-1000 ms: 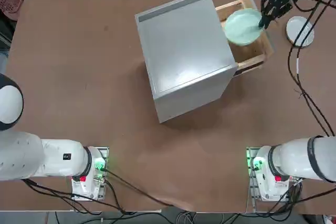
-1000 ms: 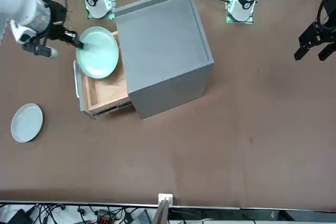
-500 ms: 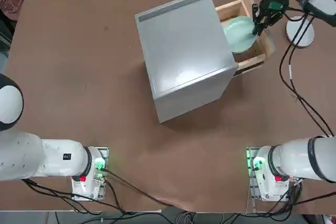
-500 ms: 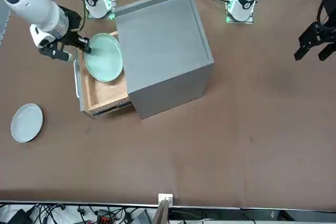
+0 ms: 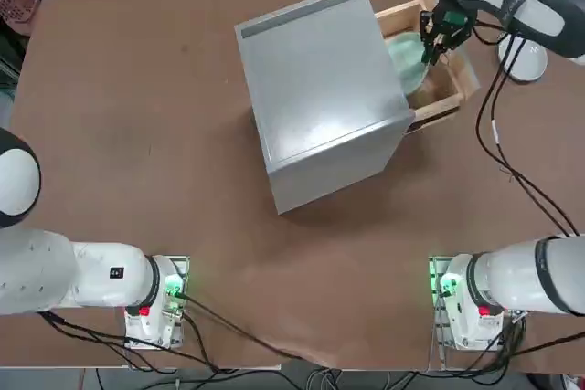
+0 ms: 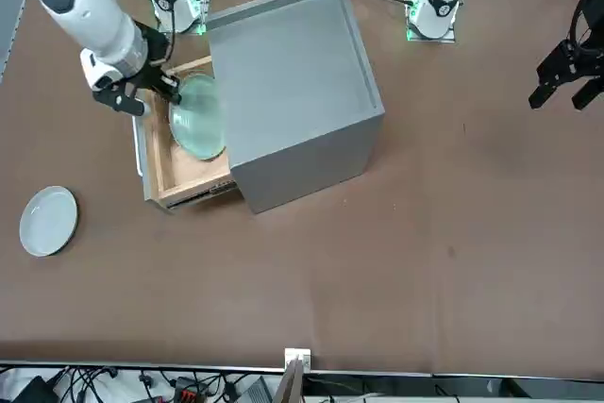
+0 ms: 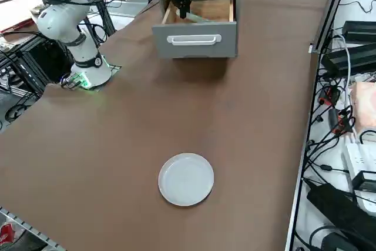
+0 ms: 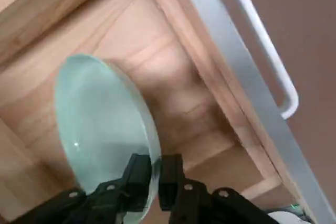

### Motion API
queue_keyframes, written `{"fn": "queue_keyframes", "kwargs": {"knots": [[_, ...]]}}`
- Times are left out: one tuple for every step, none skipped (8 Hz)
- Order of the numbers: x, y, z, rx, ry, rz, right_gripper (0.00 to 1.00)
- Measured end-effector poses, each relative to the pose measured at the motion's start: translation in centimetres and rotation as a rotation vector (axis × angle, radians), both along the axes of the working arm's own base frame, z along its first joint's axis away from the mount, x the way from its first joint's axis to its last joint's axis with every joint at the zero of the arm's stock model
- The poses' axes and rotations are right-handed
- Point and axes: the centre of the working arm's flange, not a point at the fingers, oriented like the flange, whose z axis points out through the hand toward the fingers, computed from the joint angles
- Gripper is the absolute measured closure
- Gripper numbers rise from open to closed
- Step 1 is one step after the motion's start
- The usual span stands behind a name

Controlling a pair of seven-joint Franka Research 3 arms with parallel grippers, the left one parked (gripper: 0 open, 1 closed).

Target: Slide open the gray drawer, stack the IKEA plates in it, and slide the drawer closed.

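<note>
Brown bench (image 5: pixel 183 180): mint green plate (image 8: pixel 100 124) is tilted inside the open gray drawer (image 7: pixel 170 51)

The gray drawer is pulled out from the gray cabinet (image 6: pixel 293 82), and its wooden inside is visible. In it the mint green plate stands leaning, not flat. The right gripper (image 8: pixel 155 169) is over the drawer and is grasping this plate at the rim, with one finger on each side. Outward from there comes the drawer's gray front with its white handle (image 7: pixel 194 40). Beyond this front, the gray-white plate (image 7: pixel 185 179) lies flat on the bench, well apart from the drawer.

Compared with the earlier frame, the mint green plate has moved toward the cabinet and it is more tilted; before, it was looking almost round from overhead. The right arm (image 6: pixel 104 25) has moved the same way. The drawer is open as before, and the gray-white plate stayed in its place.

By count, there are two plates, one in the drawer and one on the bench, one cabinet, one open drawer and one white handle.
</note>
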Motion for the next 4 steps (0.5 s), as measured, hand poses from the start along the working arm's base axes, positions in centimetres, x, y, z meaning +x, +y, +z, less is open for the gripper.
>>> {"fn": "queue_keyframes", "kwargs": {"knots": [[0.1,-0.1,-0.1,-0.012,-0.002,0.004,0.69],[0.3,-0.4,0.2,-0.034,-0.016,0.013,0.48],[0.7,-0.9,1.2,-0.062,-0.036,0.03,0.3],[1.3,-2.0,3.1,-0.096,-0.045,0.056,0.07]]}}
